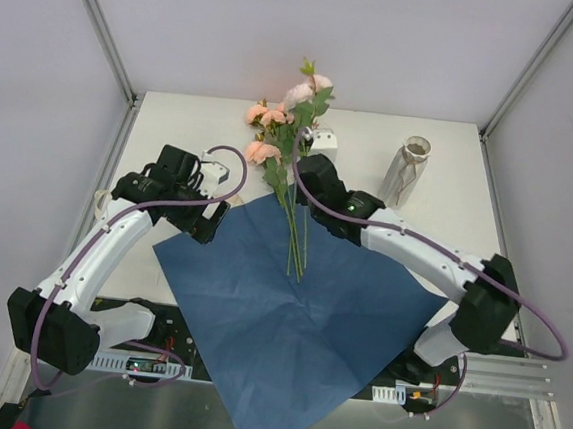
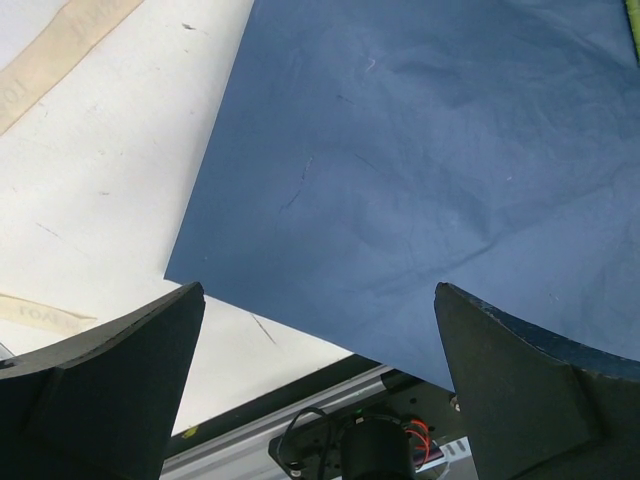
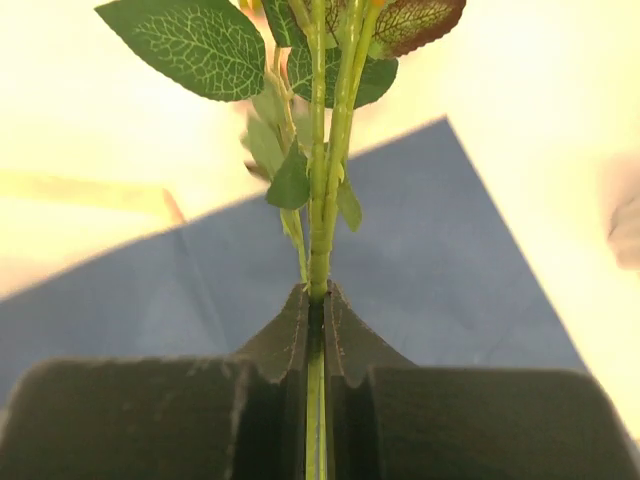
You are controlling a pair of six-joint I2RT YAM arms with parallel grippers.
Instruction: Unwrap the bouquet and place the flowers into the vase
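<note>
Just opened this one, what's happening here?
The bouquet is already unwrapped: the paper lies spread flat on the table, with the ribbon off beside it. The right pincer is shut on some of the flowers by their stems, blooms toward the far edge. The left pincer hangs open above the paper's left corner, holding nothing. The vase stands upright at the far right, no flowers in it yet.

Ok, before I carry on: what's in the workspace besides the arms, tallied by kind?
Blue paper sheet, spread flat: 1
Vase, standing: 1
Flower bunches, one with stems clamped in the right fingers, one lying on the paper: 2
Cream ribbon stretches, seen in the left wrist view: 2 (cannot tell whether they are one piece)
Total: 6
</note>
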